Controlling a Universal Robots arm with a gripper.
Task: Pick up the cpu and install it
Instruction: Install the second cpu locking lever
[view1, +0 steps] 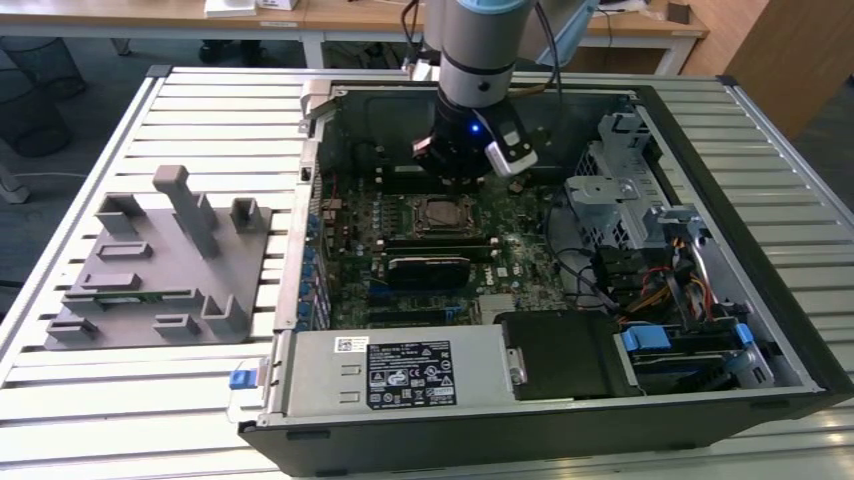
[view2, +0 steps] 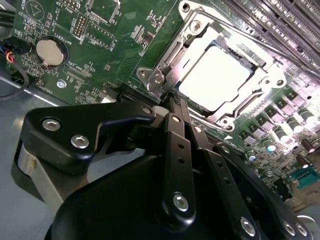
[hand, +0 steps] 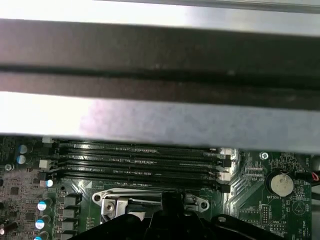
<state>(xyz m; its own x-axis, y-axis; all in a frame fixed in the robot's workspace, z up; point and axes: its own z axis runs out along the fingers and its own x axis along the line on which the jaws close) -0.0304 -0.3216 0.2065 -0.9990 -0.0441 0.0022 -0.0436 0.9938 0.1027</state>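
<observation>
At the left of the exterior view I count one grey moulded holder (view1: 158, 262) on the slatted surface (view1: 134, 400), with a thin green memory stick (view1: 134, 295) lying in one of its slots. To the right of it lies one open computer case (view1: 747, 300), filling the middle and right of the frame. Inside it is one green motherboard (view1: 521, 225), one black heatsink-like block (view1: 429, 268) just below the socket, one grey power supply (view1: 400, 372) at the lower edge, and a metal drive cage (view1: 614, 190) with orange and yellow wires (view1: 654, 295) at the right.

There is one cpu (view1: 439, 213): it sits in its socket in the middle of the board, silver top up, framed by the metal retention bracket (view2: 165, 70). In the second wrist view the cpu (view2: 214, 78) shows pale and flat at the upper right, with one round coin battery (view2: 50, 52) at the upper left. In the first wrist view four long memory slots (hand: 140, 160) run across the middle, beneath a blurred case wall (hand: 160, 120).

My tool (view1: 461, 178) hangs just above the socket at the top centre of the exterior view, on my arm (view1: 478, 50). In the second wrist view my tool (view2: 172, 102) has its fingers clenched together with nothing between them, the tips right beside the bracket's edge; whether they touch it I cannot tell.
</observation>
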